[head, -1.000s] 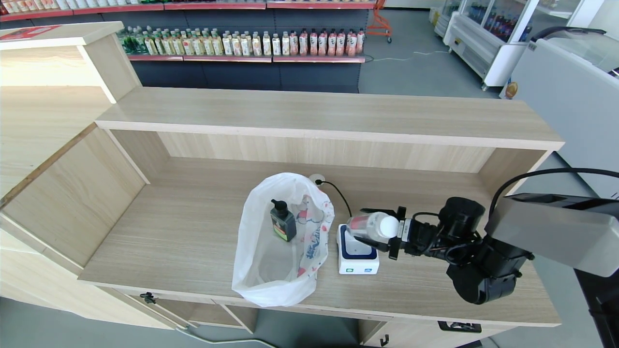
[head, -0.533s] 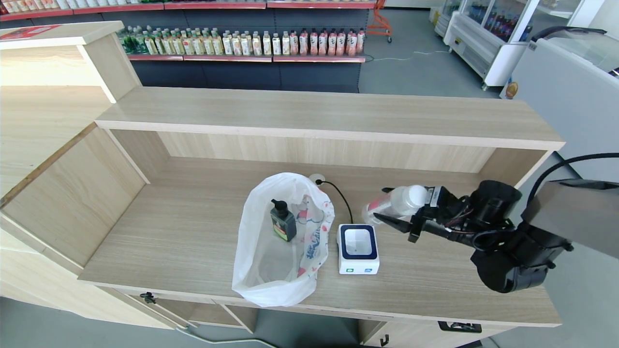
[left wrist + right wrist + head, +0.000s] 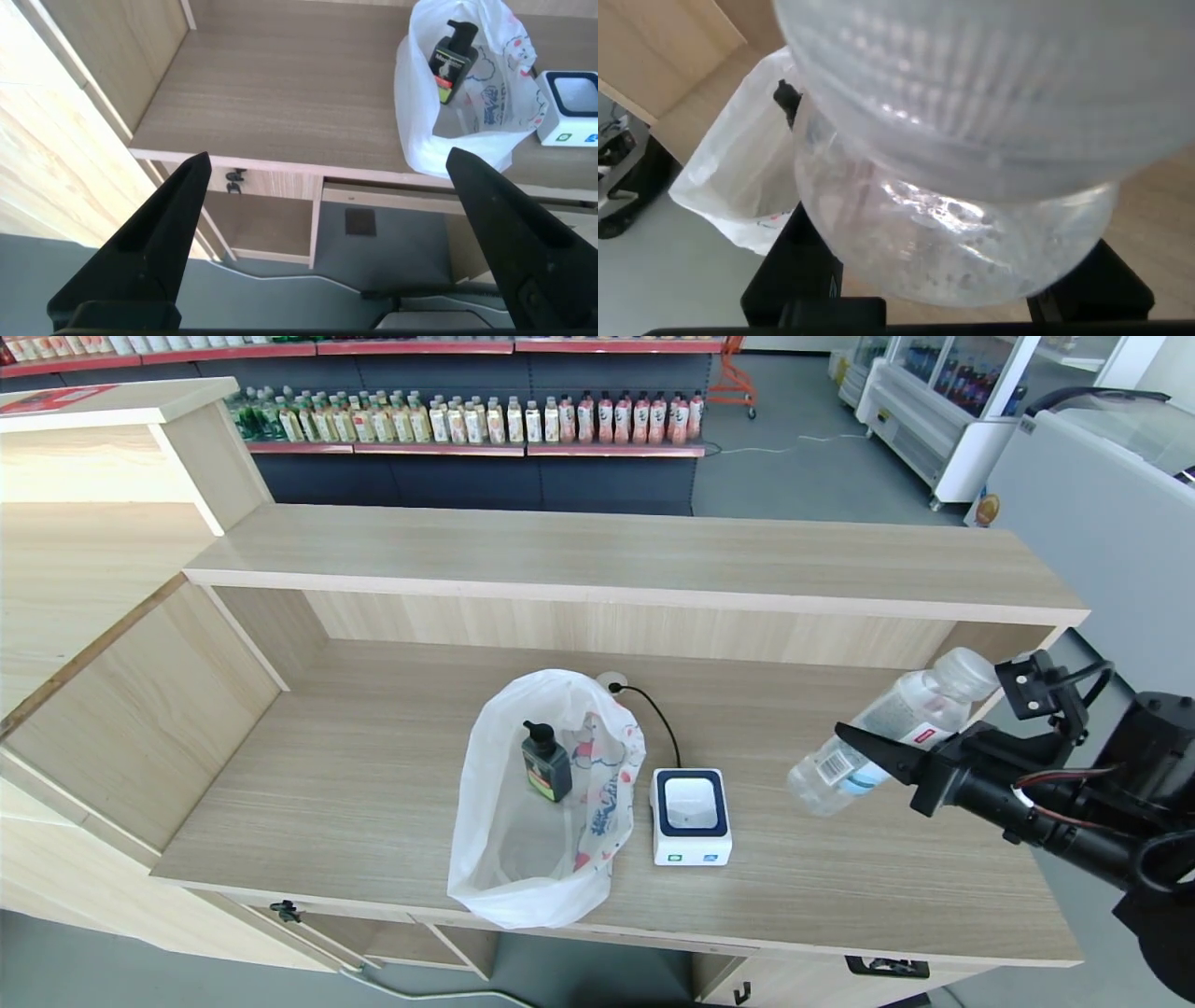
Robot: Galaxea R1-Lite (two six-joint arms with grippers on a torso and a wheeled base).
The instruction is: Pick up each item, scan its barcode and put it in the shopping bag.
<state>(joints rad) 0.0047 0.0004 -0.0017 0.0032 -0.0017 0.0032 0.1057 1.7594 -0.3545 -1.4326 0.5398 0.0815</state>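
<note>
A clear water bottle (image 3: pixel 910 705) with a white cap hangs tilted over the right end of the counter, cap up and to the right, barcode label facing me. My right gripper (image 3: pixel 901 739) is shut on its middle. The right wrist view shows the bottle (image 3: pixel 971 187) close up between dark fingers (image 3: pixel 799 280). The white shopping bag (image 3: pixel 541 803) stands open at the counter's middle with a black pump bottle (image 3: pixel 546 765) inside. The white scanner (image 3: pixel 691 814) sits just right of the bag. My left gripper (image 3: pixel 336 243) hangs open above the counter's front edge, left of the bag (image 3: pixel 467 93).
A black cable (image 3: pixel 653 709) runs from the scanner to a hole at the back of the counter (image 3: pixel 355 784). A raised wooden ledge (image 3: pixel 635 560) walls the back and side panels close both ends. Drinks shelves and freezers stand in the shop beyond.
My right gripper has carried the water bottle from above the scanner up and to the right, tipping its cap upward. The bag, pump bottle and scanner stayed put.
</note>
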